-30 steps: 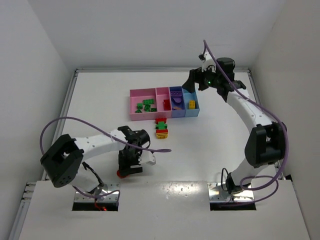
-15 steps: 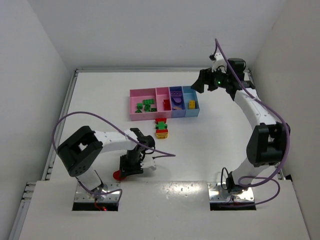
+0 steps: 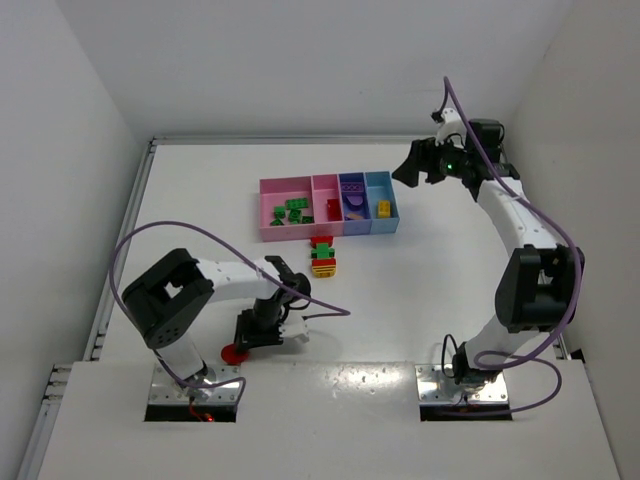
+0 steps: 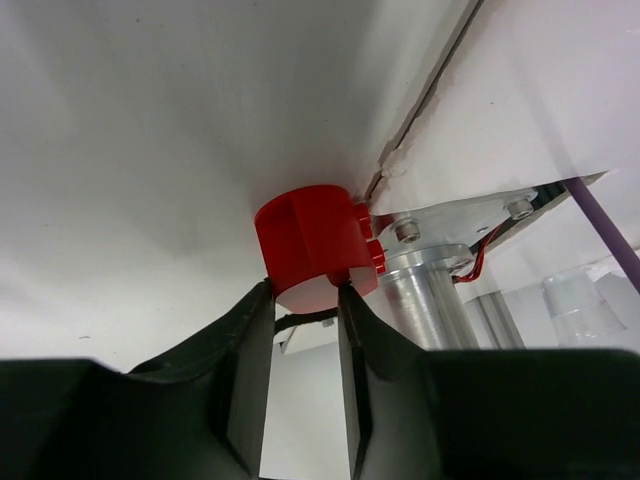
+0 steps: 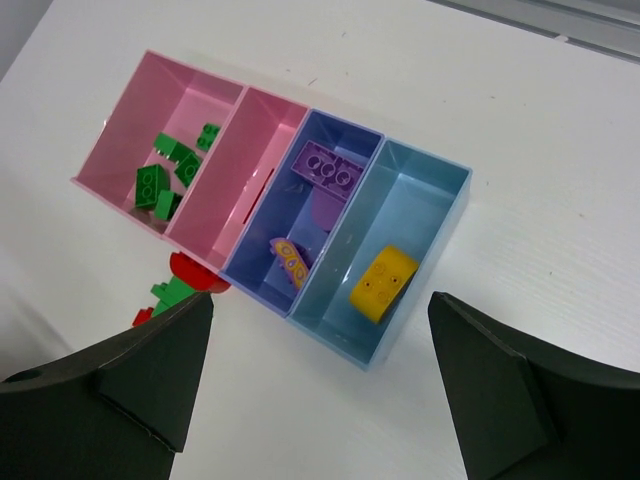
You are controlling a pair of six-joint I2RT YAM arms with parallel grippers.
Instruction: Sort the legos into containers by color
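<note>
A red round lego [image 4: 310, 235] lies on the white table near the front edge, and my left gripper [image 4: 305, 295] is closing at its near edge, without the lego between its fingers. From above, that lego [image 3: 234, 352] shows just left of the left gripper [image 3: 252, 338]. The row of containers [image 3: 262, 210] stands mid-table. Green legos [image 5: 165, 175] lie in the wide pink bin [image 5: 150, 100], purple ones [image 5: 325, 170] in the purple-blue bin, and a yellow one [image 5: 383, 283] in the light blue bin. My right gripper [image 5: 318, 300] hangs open, high over the containers.
A multicolour clump of red, green and yellow legos [image 3: 323, 257] sits just in front of the containers. The left arm's metal base mount [image 4: 440, 290] stands right in front of the red lego. White walls enclose the table on three sides.
The left gripper has stayed near the front edge and mostly closed beside the red lego. The right arm has swung further right and back, away from the containers.
</note>
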